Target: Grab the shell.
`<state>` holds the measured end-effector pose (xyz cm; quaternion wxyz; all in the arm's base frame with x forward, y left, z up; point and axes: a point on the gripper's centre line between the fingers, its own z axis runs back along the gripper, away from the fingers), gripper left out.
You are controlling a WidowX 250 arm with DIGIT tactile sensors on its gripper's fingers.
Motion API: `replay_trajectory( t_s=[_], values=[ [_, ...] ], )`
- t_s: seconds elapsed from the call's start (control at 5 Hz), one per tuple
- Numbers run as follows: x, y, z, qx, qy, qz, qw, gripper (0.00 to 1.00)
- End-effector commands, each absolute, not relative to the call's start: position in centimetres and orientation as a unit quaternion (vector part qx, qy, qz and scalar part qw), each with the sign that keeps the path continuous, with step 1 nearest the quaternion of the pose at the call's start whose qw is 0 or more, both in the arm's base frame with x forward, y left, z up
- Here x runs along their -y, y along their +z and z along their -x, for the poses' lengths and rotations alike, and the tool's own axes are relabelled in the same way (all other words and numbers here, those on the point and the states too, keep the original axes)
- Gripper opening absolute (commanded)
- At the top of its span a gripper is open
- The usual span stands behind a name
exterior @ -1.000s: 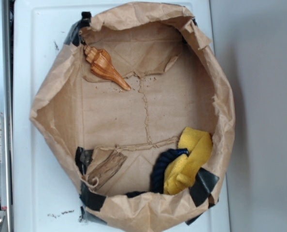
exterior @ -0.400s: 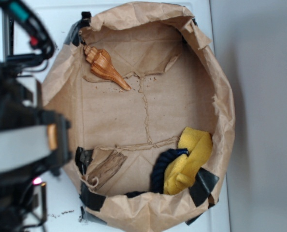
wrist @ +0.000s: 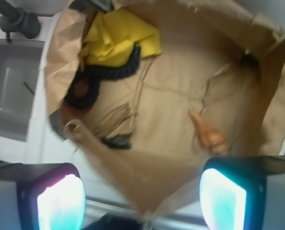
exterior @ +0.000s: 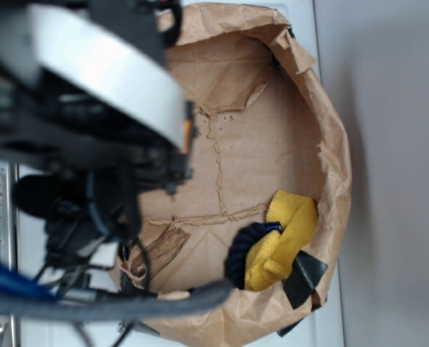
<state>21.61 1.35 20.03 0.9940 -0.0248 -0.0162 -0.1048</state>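
Shell [wrist: 208,134]: orange-brown, tapering to a point, blurred in the wrist view; lies on the floor of the paper bag [wrist: 190,28] near one wall, pointed tip toward the bag's middle. Hidden behind the arm in the exterior view. Gripper [wrist: 142,194]: fingers [wrist: 61,201] set well apart, nothing between them, above the bag's near rim, not touching the shell. Yellow cloth [exterior: 283,242] and dark rope [exterior: 242,253]: together at the far side. Bark piece [exterior: 160,249]: partly covered by cables. No legible writing
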Motion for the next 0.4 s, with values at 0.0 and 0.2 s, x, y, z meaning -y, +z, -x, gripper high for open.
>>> replay_trajectory(
  t_s=[0.0, 0.2],
  values=[
    [-3.8, 18.2, -25.0, 0.058, -0.193, -0.006, 0.98, 1.0],
    [-4.7, 15.3, -21.3, 0.058, -0.22, 0.0, 0.974, 1.0]
  ],
)
